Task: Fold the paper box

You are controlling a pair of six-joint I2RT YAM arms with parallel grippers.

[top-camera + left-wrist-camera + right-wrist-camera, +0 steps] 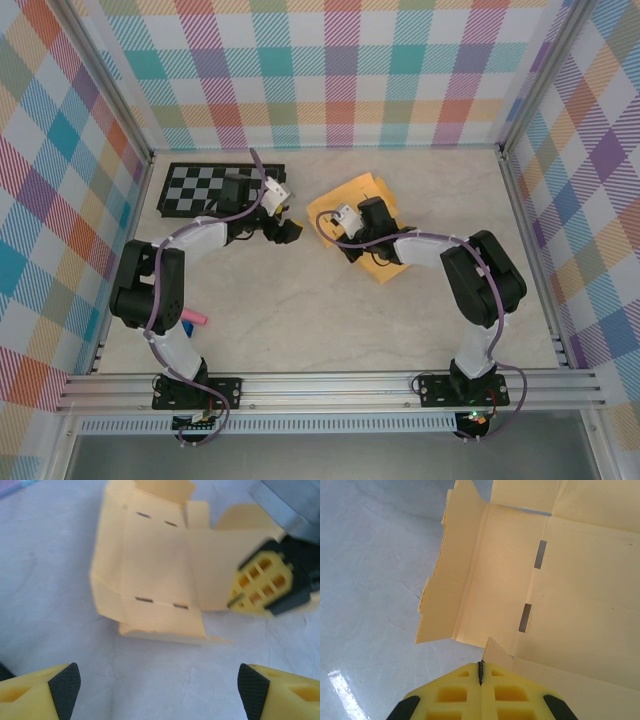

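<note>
Box (345,195) is basically a flat cut-out lying on the counter (300,320) just right of centre, with a few flaps lifted a bit. Right fingers (481,669) are pinched tight on a little tab at its edge, as far as I can tell. Left fingers (160,685) hang wide apart, empty, just short of it. Nearly all the folding's left, I'd say.

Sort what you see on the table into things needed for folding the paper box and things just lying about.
For the job: paper box; right gripper, shut on its edge; left gripper, open, facing it.
Lying about: checkerboard panel; pink piece.
</note>
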